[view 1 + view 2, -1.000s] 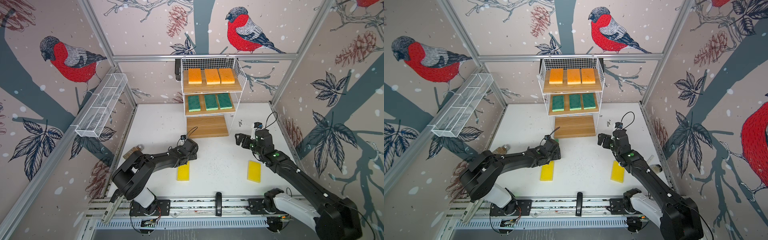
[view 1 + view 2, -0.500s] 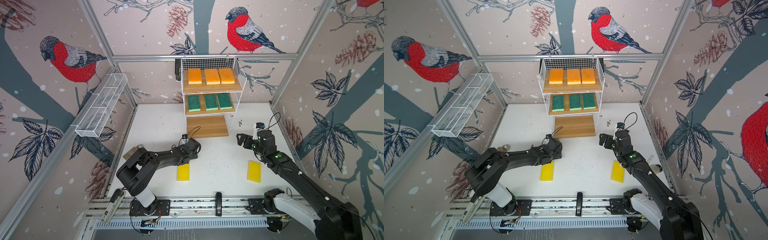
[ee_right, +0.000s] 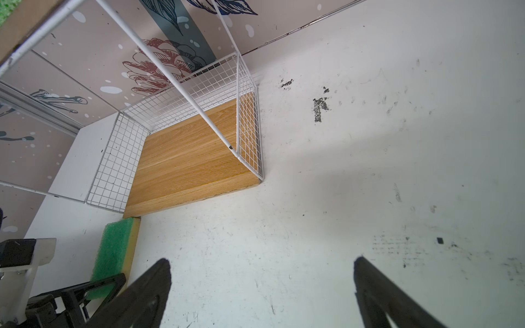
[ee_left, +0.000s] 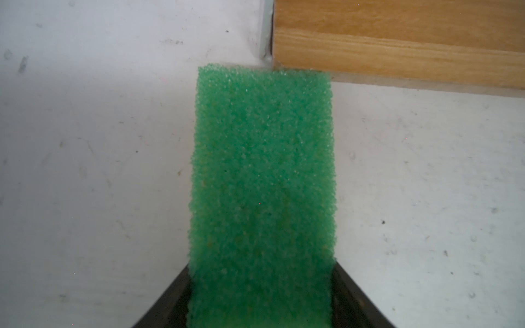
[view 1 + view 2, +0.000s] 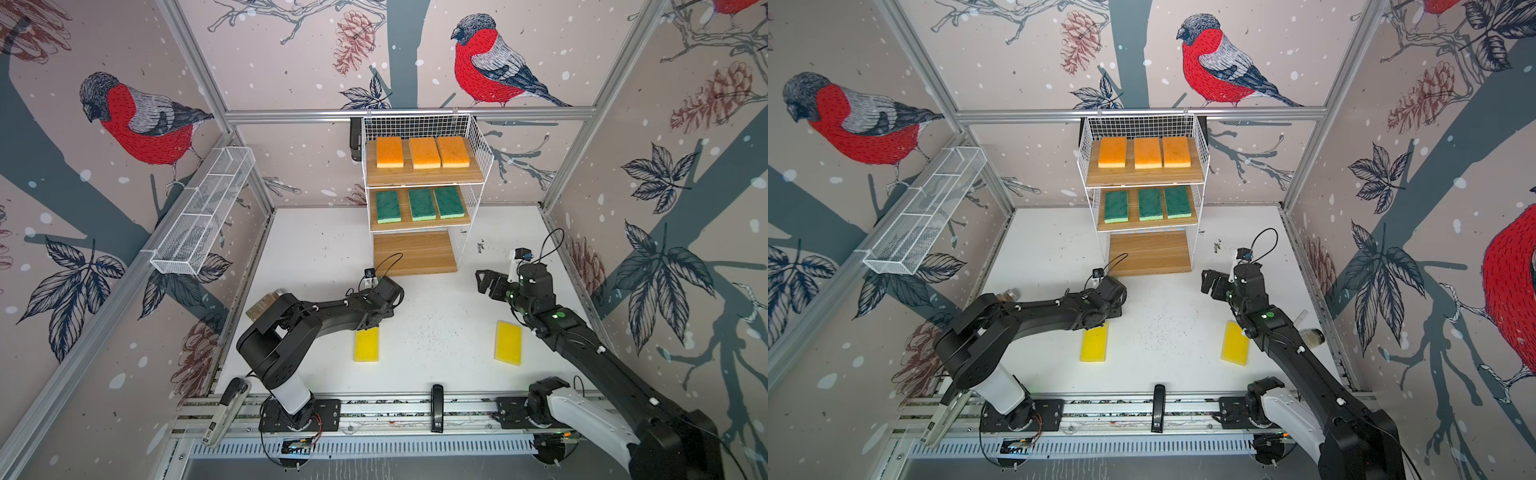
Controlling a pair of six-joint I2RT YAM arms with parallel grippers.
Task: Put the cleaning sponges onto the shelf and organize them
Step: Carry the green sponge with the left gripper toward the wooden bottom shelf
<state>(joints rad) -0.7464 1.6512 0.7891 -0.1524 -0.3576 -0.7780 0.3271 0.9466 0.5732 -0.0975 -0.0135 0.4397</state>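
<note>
Gripping green sponge (image 4: 261,176) — left claw (image 4: 261,272) | end at bottom board (image 4: 397,48) corner

White table (image 5: 436,332) carried the shelf (image 5: 415,126) at 12 o'clock. Three orange sponges (image 5: 424,152) on top board, three green sponges (image 5: 421,204) on middle board. Yellow sponge (image 5: 366,345) lay flat at 7, second yellow sponge (image 5: 508,343) at 5, jar (image 5: 266,302) at 9. Fourth green sponge (image 3: 113,255) lay flat by bottom board's (image 5: 413,253) front-left corner.
</note>
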